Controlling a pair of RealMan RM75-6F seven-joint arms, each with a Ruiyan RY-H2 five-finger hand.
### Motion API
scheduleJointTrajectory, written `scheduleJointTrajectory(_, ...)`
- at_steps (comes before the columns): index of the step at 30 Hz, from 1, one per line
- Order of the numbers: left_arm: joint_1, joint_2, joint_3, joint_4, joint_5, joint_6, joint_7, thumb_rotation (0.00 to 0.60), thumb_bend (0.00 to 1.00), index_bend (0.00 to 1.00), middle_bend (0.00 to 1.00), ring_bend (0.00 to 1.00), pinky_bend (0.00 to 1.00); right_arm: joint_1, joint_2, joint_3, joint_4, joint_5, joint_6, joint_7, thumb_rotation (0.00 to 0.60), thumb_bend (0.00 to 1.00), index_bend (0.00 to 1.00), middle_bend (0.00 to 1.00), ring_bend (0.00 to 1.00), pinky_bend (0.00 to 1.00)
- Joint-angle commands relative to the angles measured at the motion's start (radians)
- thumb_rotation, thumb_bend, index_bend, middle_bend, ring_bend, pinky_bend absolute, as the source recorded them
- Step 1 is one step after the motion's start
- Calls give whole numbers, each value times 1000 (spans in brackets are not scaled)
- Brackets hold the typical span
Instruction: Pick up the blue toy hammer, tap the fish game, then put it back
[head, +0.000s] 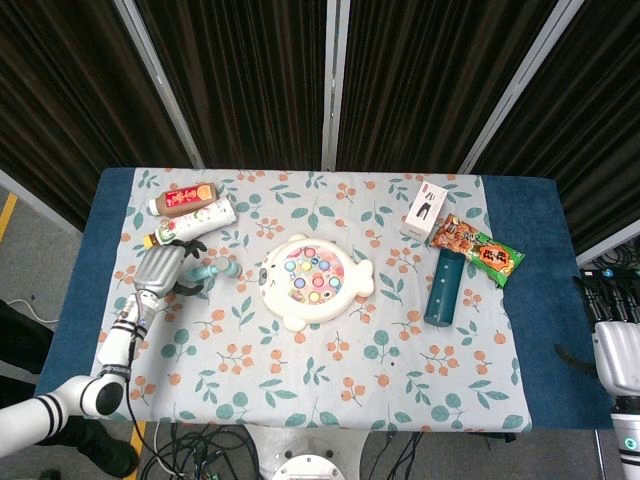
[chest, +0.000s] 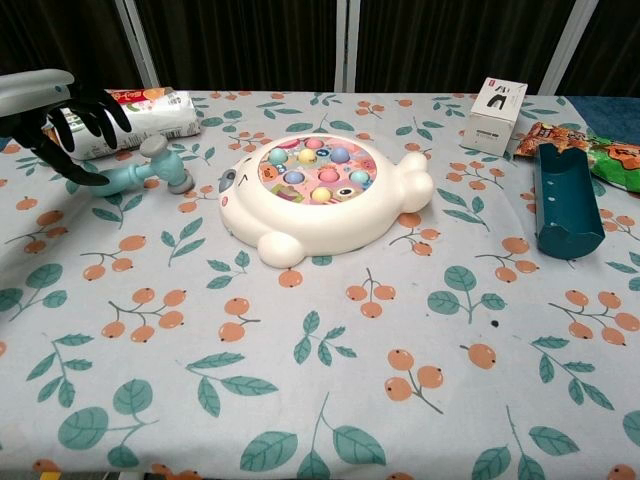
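Presently the left hand sits over the handle end of the hammer, fingers apart and curved down around it; whether they touch the handle cannot be told, and the hammer lies flat on the surface, not lifted. Chest view shows the hammer's grey head just beside the fish game, on its left, and apart from it. The fish game stands near the middle of the cloth, its round face set with coloured fish pegs.

Right hand hangs off the right edge of the surface, well apart from everything on it. Its dark fingers point forward and hold nothing; how far they are spread cannot be told.

Other items noted:
- Two bottles lie on their sides behind the hammer: a brown one with a red label and a white one with a yellow cap. Print is present on both labels, not legible.
- White box at the rear right, red top edge, dark pictogram on its face; no readable wording.
- Snack packet, orange and green, printed text too small to read.
- Dark teal holder lying just in front of the packet, its end touching it.
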Motion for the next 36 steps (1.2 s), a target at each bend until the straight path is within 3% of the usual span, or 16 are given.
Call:
scheduleJointTrajectory(1, -18, -29, -7, 16, -30, -4, 20, 600, 196, 336, 367, 279, 408, 2, -2, -1, 3, 2, -7, 3, 600, 50, 82, 186, 0, 10)
scheduleJointTrajectory(7, -34, -77, -1, 62, -49, 7, 27, 600, 216, 335, 368, 284, 407, 1, 1, -3, 5, 6, -9, 6, 600, 50, 110, 193, 0, 10)
scheduleJointTrajectory(36, -39, -212, 31, 273, 76, 37, -181, 600, 352, 433, 436, 350, 440, 9, 0, 1, 0, 26, -29, -6, 600, 49, 123, 203, 0, 10)
